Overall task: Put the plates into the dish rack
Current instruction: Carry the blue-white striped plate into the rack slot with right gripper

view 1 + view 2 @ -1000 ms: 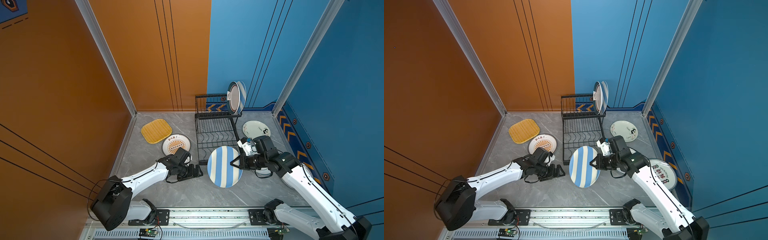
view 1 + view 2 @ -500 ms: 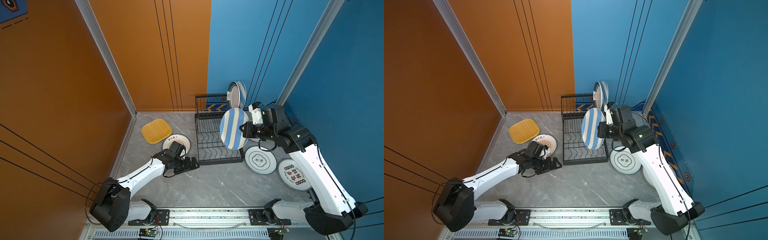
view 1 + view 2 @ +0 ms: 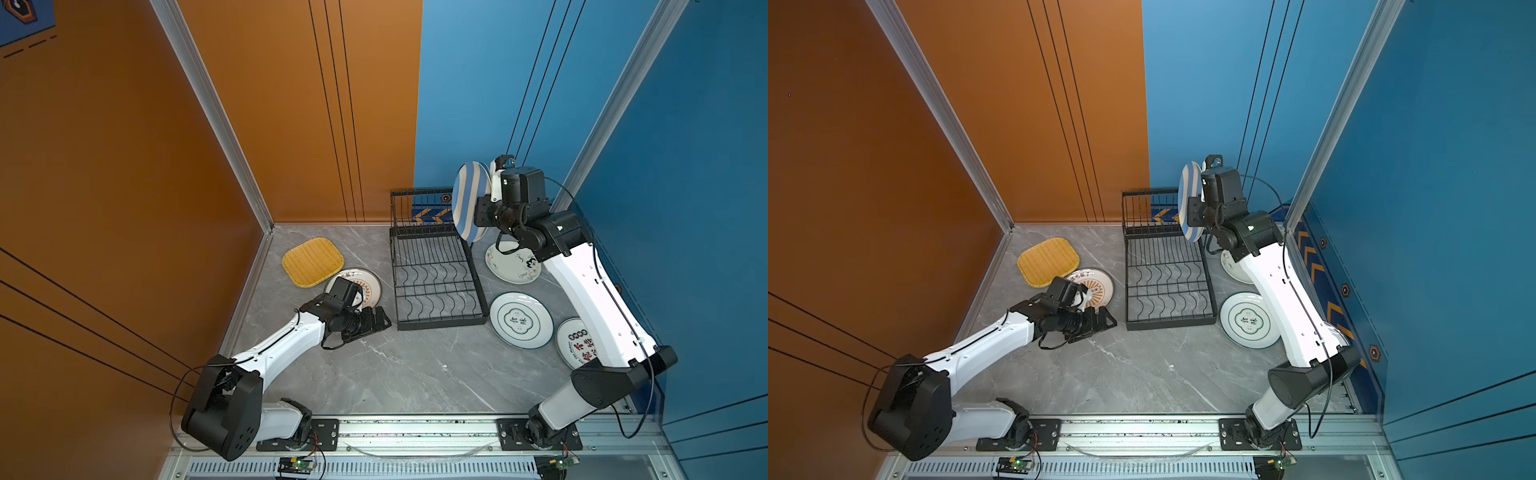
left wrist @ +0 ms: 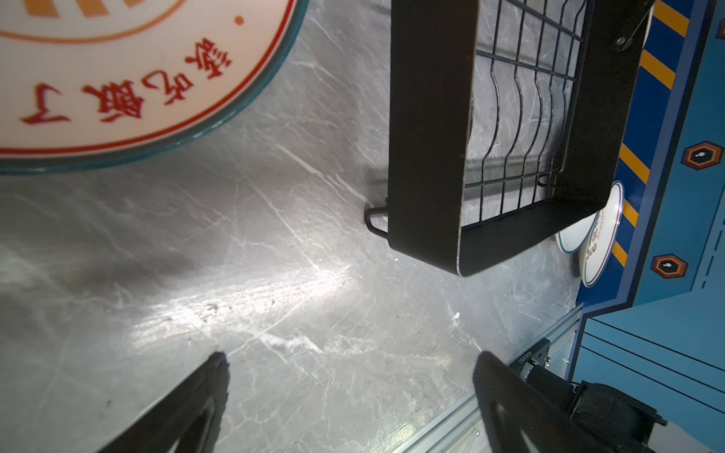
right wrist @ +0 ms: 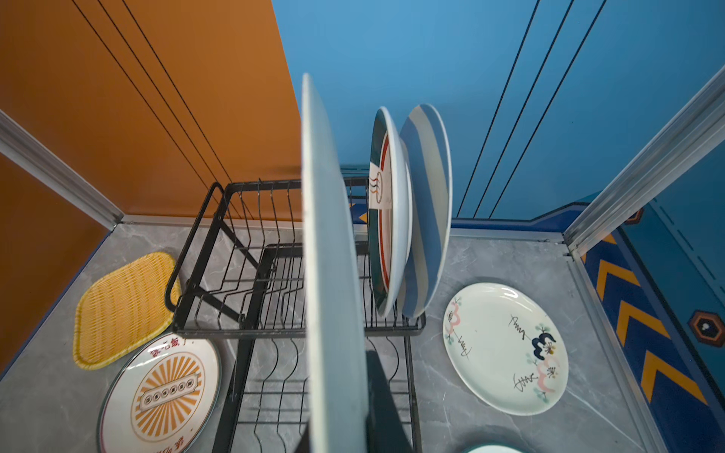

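- A yellow woven squarish plate (image 3: 312, 262) is seen lying flat on the grey marbled tabletop (image 3: 374, 374), touching a white round plate with an orange sunburst (image 3: 368, 286).
- The left gripper (image 3: 380, 322) is held low just beside that sunburst plate, jaws spread wide and nothing between them.
- The black wire two-tier dish rack (image 3: 436, 291) is found mid-table.
- A blue-and-cream striped plate (image 3: 467, 199) is clamped on edge by the right gripper (image 3: 478, 214) above the rack's raised shelf, near a green-rimmed plate (image 5: 388, 211) and a second striped plate (image 5: 429, 211) standing there.
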